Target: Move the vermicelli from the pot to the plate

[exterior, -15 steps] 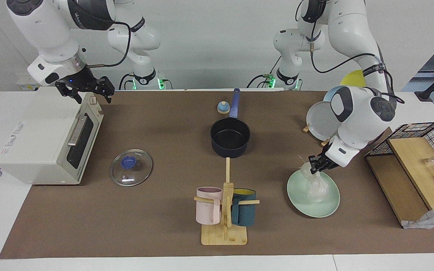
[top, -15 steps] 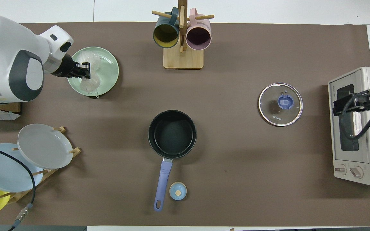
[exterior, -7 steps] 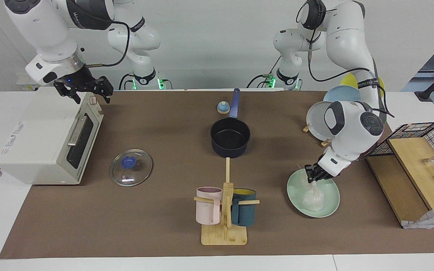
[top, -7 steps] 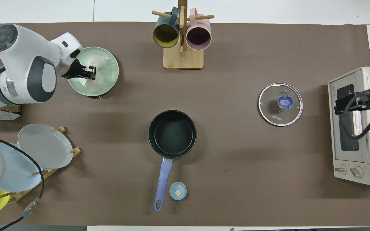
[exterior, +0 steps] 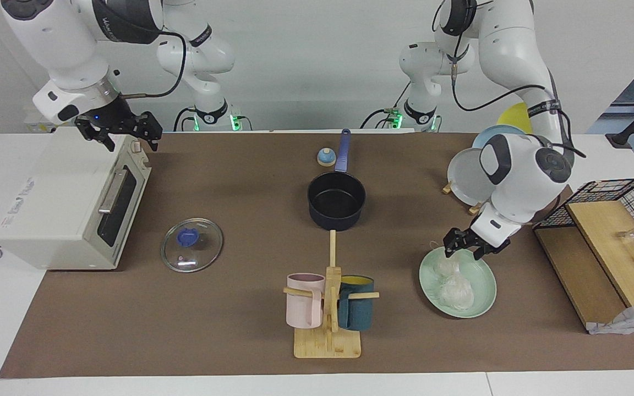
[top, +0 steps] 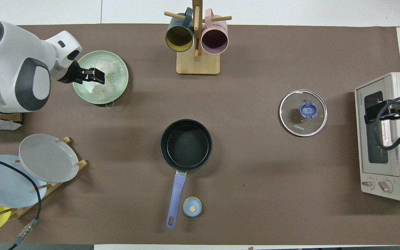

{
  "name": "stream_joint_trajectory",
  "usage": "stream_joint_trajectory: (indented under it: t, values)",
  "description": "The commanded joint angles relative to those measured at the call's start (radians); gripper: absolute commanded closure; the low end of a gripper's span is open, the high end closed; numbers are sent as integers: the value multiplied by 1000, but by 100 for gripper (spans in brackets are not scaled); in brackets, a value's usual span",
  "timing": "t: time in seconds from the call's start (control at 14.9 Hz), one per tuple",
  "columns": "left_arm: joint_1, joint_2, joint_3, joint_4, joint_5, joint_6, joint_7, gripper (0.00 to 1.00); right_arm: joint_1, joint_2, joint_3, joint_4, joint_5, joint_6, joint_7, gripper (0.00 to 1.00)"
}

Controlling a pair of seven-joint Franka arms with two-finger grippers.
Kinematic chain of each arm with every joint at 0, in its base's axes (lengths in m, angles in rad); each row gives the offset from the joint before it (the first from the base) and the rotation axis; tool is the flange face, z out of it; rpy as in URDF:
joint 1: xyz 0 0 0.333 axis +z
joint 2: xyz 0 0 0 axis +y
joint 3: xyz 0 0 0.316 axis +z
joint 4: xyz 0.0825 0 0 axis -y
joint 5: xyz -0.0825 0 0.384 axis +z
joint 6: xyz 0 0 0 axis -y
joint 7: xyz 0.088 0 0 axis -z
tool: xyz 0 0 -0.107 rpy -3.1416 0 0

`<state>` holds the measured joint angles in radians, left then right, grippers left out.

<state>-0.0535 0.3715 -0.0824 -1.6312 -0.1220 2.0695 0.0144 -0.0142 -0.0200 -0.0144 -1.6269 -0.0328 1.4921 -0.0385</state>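
The vermicelli (exterior: 453, 285) lies as a whitish clump in the mint-green plate (exterior: 483, 297), toward the left arm's end of the table. It also shows in the overhead view (top: 102, 89) in the plate (top: 125, 74). My left gripper (exterior: 464, 246) (top: 95, 75) is open and empty, just above the plate's edge nearer the robots and the top of the noodles. The dark navy pot (exterior: 336, 201) (top: 186, 145) stands empty mid-table with its blue handle (top: 175, 199) pointing toward the robots. My right gripper (exterior: 121, 135) waits open over the toaster oven.
A toaster oven (exterior: 69, 203) stands at the right arm's end, with a glass lid (exterior: 191, 245) beside it. A mug rack (exterior: 328, 311) stands farther out than the pot. A plate rack (exterior: 468, 179), a wire basket (exterior: 619, 209) and a small blue knob (exterior: 325, 158) are also there.
My left gripper opened and let go of the vermicelli, which settled flat into the plate. The gripper stayed at about the same height. The right arm hardly moved.
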Motion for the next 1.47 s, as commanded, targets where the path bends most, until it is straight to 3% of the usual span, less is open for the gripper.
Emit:
stream_joint_trajectory:
  t: [0.0, 0.2, 0.6, 0.87, 1.07, 1.41]
  values:
    - [11, -133, 12, -21, 24, -129, -120, 0, 0, -6, -1, -11, 22, 0, 6, 0]
    - [9, -244, 10, 10, 117, -291, -128, 0, 3, 6, 4, -10, 21, -3, 5, 0]
    - [9, -411, 10, -2, 120, -511, -126, 0, 3, 43, -9, 33, 25, -46, 3, 0]
    - [-8, -442, 16, -64, 120, -526, -123, 0, -3, 19, -6, 33, 24, -38, 3, 0]
    - [-63, -424, 79, -1, 111, -552, -119, 0, 0, 2, 1, 30, 24, -38, 14, 0]
    - [-58, -414, 75, 57, 113, -631, -120, 0, -3, 2, 1, 29, 24, -36, 17, 0]
